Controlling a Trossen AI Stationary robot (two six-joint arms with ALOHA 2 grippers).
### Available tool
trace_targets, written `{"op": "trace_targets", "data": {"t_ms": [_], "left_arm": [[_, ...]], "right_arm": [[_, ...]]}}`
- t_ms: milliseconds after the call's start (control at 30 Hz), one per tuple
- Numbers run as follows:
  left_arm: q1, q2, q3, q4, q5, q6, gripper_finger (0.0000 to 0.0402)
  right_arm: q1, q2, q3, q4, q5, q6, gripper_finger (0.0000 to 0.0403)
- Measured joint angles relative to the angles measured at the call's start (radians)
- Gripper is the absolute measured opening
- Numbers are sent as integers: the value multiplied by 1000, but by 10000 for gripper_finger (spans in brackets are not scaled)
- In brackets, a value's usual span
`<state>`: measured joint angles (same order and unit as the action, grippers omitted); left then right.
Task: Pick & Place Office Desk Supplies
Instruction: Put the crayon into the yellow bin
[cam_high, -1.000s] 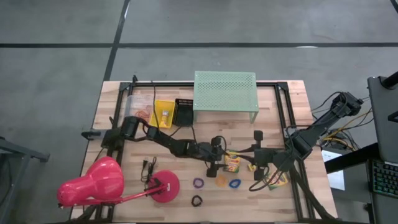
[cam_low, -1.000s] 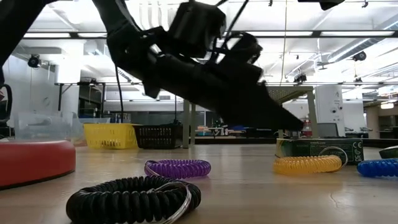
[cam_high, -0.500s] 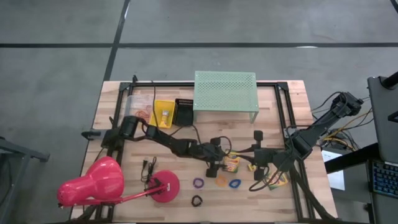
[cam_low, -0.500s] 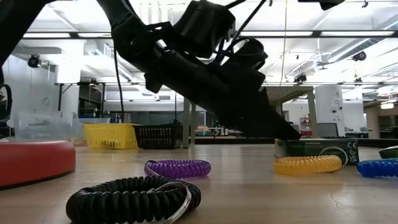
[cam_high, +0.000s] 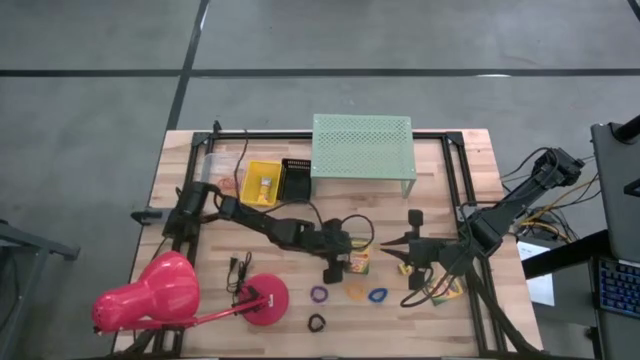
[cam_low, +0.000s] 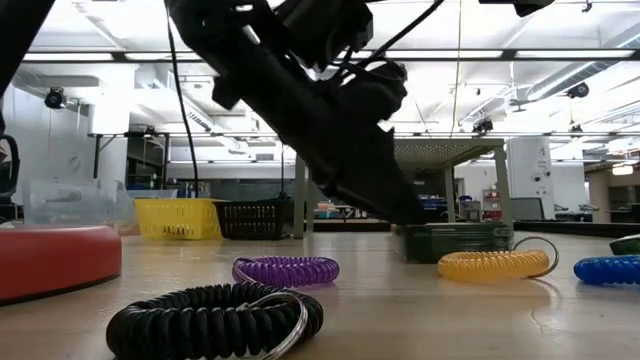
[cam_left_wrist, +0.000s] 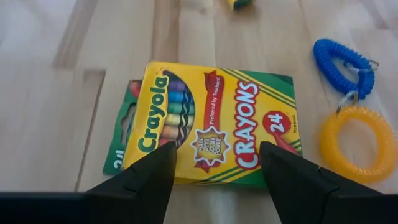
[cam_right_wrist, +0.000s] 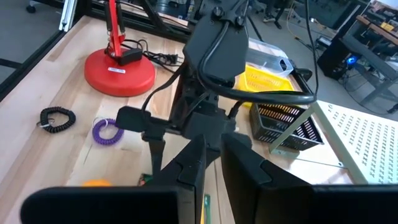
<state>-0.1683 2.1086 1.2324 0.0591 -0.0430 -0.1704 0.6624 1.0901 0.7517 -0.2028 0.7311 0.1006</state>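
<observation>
— Where do you stand?

— Your left end effector hangs spread over the crayon box, which lies flat mid-counter, orange loop and blue loop just right of it. Your right end effector waits pressed together, to the right.

— The risk?

— Closing off-centre could skid the box across the smooth wood into the loops. Behind: a bright, open workshop.

A robotics lab or workshop: a butcher-block wooden bench stands on a grey concrete floor, with rows of fluorescent ceiling lights over distant workbenches behind.
</observation>
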Motion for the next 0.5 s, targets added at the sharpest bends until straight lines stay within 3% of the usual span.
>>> {"op": "trace_targets", "data": {"t_ms": [500], "left_arm": [[-48,-105,-2,-338,-33,-177,234]], "right_arm": [[0,0,0,1,0,0,47]]}}
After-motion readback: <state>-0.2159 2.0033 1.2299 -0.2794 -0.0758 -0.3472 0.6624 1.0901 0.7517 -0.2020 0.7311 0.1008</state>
